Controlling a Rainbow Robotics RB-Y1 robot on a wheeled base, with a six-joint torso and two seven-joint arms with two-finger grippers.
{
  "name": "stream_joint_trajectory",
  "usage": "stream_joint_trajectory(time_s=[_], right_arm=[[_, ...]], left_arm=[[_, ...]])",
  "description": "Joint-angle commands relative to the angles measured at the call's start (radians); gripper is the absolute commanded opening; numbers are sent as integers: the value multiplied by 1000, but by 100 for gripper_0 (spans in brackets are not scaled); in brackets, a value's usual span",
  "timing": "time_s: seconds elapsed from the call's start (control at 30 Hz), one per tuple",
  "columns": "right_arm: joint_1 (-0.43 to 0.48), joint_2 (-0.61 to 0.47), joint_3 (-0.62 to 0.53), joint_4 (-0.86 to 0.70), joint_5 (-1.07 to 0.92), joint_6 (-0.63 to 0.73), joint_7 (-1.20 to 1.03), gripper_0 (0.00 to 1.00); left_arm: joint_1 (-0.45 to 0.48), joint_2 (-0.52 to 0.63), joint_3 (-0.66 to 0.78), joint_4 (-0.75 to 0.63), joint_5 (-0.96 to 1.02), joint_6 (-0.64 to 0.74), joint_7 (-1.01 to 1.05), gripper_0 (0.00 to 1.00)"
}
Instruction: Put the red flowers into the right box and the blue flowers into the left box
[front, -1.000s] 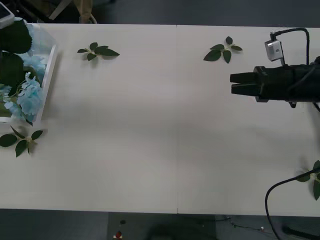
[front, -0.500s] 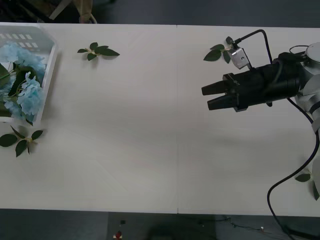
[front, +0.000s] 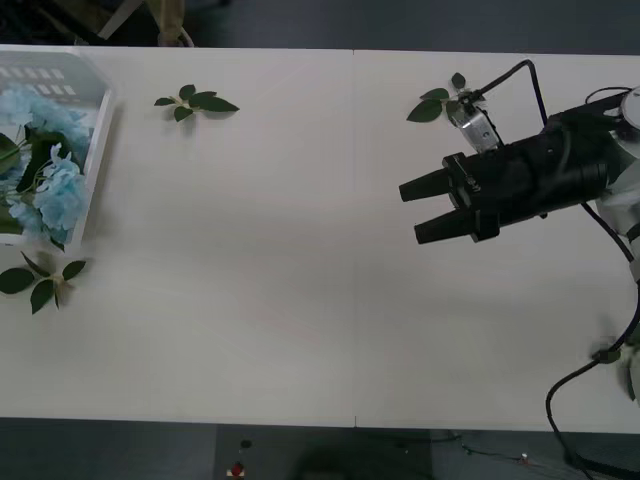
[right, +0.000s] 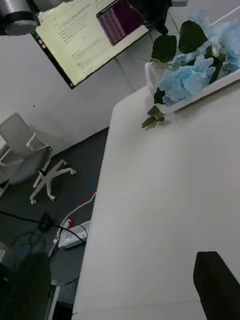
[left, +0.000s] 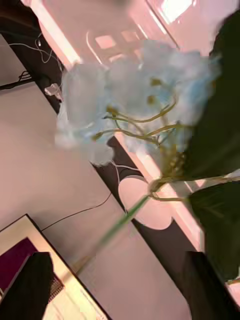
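While the long white table (front: 300, 300) spans the front view, the large translucent white ribbed plastic bin, the left box (front: 98, 140), sits at its 9 o'clock edge. Pale sky-blue fluffy flower clusters with dark-green leaves, the blue flowers (front: 55, 195), lie heaped inside that bin; the right wrist view shows them too (right: 187, 82), spilling to the rim.

Right arm: black, reaching in from 3 o'clock. Right gripper (front: 425, 210) hangs over bare tabletop, two black fingers spread apart with nothing between them, tips aimed toward 9 o'clock, well apart from the bin.

Left gripper (left: 120, 287): seen from its own wrist camera, dark fingers spread at the two corners. One blue flower cluster (left: 135, 100) with a thin green stem fills the space ahead of them; whether the fingers touch the stem, cannot tell.

Loose green leaf sprigs: one at 11 o'clock (front: 195, 102), one at 1 o'clock (front: 440, 102) just beside the right arm's cable, one at 8 o'clock (front: 40, 280) near the bin's corner.
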Motion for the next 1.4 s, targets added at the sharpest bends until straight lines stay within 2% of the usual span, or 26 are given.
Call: stream_joint_trajectory(time_s=[0.03,0.17,0.23,0.33,0.47,0.63,0.87,1.07,1.23,1.4], right_arm=[[119,-20,5,-202,-11,-30,-1,83],[214,-16,11,-371,-15,-55,-1,83],[233,-16,16,-409,-12,-61,-1,84],[234,-14,37,-416,-12,-63,-1,84],[236,-3,45,-416,-12,-61,-1,83],[239,9,54,-416,-6,-92,-1,84],[239,10,140,-416,-15,-227,-1,84],[233,12,180,-416,-12,-283,-1,83],[233,12,185,-416,-11,-279,-1,84],[231,12,192,-416,-9,-279,-1,84]], left_arm=[[-20,60,7,-42,45,-8,-26,85],[-20,118,7,-102,176,-4,-46,90],[-20,149,11,-146,245,22,-74,93],[-21,184,63,-241,364,118,-86,95],[-20,168,174,-338,466,249,-88,95],[-20,20,336,-376,597,357,-74,95],[3,-230,439,-310,608,345,-58,95],[127,-429,527,-339,605,231,-80,95],[226,-567,635,-396,650,211,-181,95],[371,-619,677,-508,809,190,-308,95]])
